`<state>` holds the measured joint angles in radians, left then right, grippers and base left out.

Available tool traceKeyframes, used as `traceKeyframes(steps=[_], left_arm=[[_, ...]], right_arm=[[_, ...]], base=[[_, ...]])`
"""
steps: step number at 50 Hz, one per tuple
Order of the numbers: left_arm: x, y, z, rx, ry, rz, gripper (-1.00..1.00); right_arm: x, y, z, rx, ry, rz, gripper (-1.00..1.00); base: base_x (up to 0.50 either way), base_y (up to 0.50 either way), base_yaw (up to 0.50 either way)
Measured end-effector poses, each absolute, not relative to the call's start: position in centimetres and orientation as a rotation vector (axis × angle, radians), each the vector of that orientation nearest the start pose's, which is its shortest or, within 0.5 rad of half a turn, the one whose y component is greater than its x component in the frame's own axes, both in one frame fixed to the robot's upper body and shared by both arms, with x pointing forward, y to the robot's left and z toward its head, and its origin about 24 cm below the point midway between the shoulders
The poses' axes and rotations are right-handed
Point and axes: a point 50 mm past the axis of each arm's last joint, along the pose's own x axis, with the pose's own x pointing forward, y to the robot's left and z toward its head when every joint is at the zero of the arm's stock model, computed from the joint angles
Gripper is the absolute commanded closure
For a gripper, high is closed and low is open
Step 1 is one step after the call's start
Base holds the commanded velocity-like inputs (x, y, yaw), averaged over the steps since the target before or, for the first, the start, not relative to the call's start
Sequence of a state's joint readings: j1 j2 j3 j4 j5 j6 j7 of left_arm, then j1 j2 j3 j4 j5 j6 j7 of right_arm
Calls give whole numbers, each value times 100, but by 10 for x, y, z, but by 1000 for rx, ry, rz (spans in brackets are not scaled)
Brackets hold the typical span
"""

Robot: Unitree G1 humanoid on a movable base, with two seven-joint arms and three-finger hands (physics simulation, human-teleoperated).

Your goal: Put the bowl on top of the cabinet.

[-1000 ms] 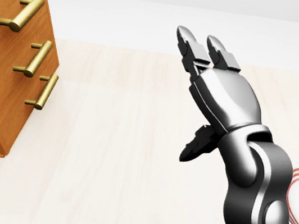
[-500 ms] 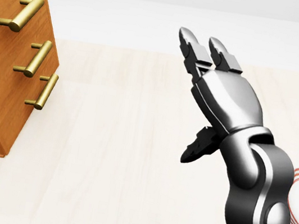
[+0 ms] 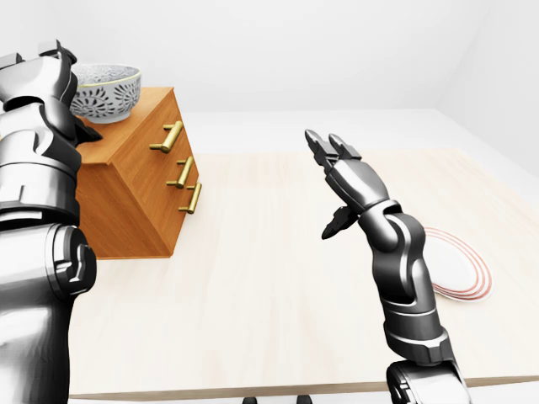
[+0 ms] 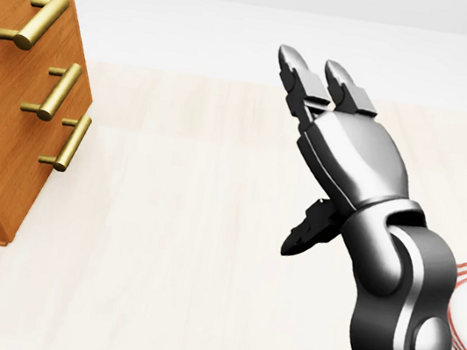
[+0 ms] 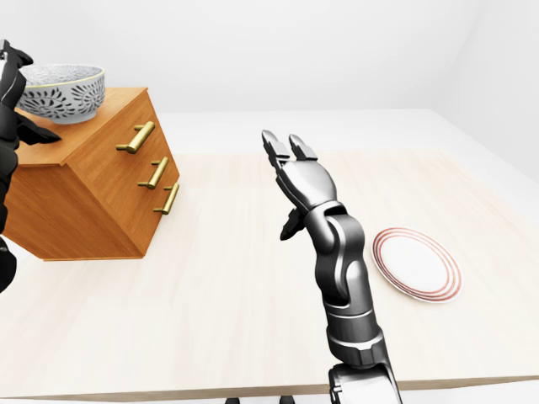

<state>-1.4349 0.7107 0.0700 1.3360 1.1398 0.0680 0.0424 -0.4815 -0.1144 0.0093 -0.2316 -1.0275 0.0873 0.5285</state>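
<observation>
White walls and a pale wood table (image 5: 210, 295) fill all three views. Wooden cabinet (image 5: 93, 198) sits on the table at the views' left, w/ three brass handles (image 4: 36, 19) on its drawer face, seen at an angle.

Bowl (image 5: 63, 94), grey-and-white patterned w/ a light rim, stands upright on top of the cabinet, toward the top's left part in the eye views. Head view cuts it off, showing only the cabinet's side and handles.

Left hand (image 3: 38, 88) is up at the far left of the eye views, right beside the bowl's left side; one dark finger (image 5: 35, 134) lies on the cabinet top just below the bowl. Can't tell whether the fingers grip the bowl or only stand next to it, since the arm blocks most of it.

Right hand (image 4: 352, 154) is raised over the middle of the table, well apart from the cabinet: two fingers straight and pointing up, thumb splayed out below, holding nothing.

White plate (image 5: 418, 263) w/ red rings lies flat on the table to the right of the right arm.
</observation>
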Motion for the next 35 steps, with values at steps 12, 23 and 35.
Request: traceKeyframes(steps=[12,23,35], left_arm=[[388,317,318,1409,71,614,-100],[389,314,323,1419,52,604,-100],[390,299,347,1398,-56,559,-100]], right_arm=[[304,-120,197,-1188,-329,175,-100],[305,-119,196,-1186,-327,179,-100],[306,-118,194,-1183,-322,181,-100]], base=[[0,0,0],[0,0,0],[0,0,0]])
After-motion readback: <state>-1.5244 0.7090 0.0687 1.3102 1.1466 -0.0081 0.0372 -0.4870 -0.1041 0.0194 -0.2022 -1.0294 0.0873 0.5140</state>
